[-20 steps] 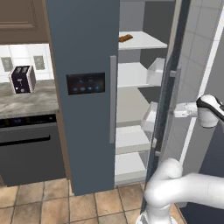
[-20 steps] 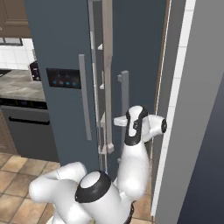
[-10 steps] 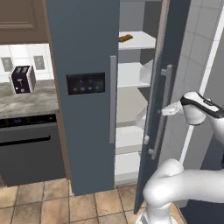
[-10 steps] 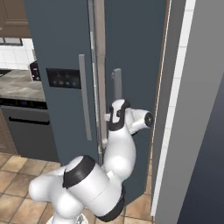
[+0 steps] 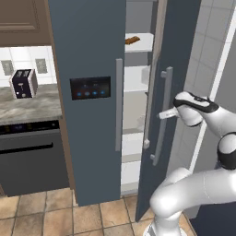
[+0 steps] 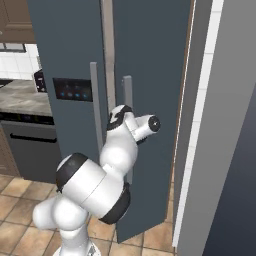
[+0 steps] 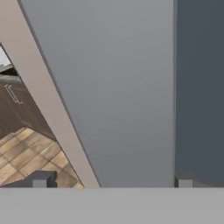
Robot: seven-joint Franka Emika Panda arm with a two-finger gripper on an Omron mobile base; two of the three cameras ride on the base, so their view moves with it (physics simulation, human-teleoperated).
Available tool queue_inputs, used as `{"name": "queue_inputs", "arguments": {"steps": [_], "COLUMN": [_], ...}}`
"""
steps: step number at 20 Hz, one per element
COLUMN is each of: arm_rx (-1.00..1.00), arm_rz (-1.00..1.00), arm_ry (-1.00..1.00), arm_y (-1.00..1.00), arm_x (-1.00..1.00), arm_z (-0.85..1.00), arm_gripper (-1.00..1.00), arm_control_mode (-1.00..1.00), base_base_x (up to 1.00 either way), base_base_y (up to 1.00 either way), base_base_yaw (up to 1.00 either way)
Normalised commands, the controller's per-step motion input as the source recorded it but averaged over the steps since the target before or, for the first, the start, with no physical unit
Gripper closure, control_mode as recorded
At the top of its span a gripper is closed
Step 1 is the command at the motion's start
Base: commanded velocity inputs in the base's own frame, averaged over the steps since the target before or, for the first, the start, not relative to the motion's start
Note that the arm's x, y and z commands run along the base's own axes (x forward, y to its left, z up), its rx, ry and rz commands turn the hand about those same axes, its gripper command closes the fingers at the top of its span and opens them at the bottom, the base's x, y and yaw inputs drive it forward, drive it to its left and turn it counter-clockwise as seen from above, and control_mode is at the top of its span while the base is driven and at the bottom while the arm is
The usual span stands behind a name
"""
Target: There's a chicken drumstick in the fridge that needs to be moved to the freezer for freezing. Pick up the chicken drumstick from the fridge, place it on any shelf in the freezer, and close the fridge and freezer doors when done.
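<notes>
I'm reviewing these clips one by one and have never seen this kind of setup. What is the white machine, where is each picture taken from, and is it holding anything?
It is a rendered kitchen. The white jointed machine is a robot arm on a driving base, ending in a two-finger claw. Two pictures come from cameras on the base, behind the arm to its left and right. The third looks along the claw itself, its two dark fingertips rising at the bottom.

The tall slate-blue unit has a freezer door with a dark panel, shut, and a plain fridge door, partly open, with white fridge shelves showing in the gap. The claw is at that door's grey handle, fingers spread, holding nothing. Left of the unit, a toaster sits on the counter.
</notes>
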Motion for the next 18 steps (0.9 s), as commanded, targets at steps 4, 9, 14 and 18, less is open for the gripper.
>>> {"name": "queue_inputs", "arguments": {"steps": [4, 9, 14, 18], "arm_rx": [-0.03, -0.06, -0.04, -0.03], "arm_rz": [-0.05, -0.07, -0.05, -0.01], "arm_ry": [0.06, 0.06, 0.04, 0.00], "arm_y": [0.12, 0.23, 0.19, 0.22], "arm_x": [0.07, 0.09, 0.11, 0.14], "arm_z": [0.01, 0.01, 0.00, 0.00], "arm_gripper": [-1.00, -1.00, -1.00, -1.00], "arm_control_mode": [-1.00, -1.00, -1.00, -1.00], "base_base_x": [0.00, 0.00, 0.00, 0.00], "base_base_y": [0.00, 0.00, 0.00, 0.00], "base_base_yaw": [0.00, 0.00, 0.00, 0.00]}}
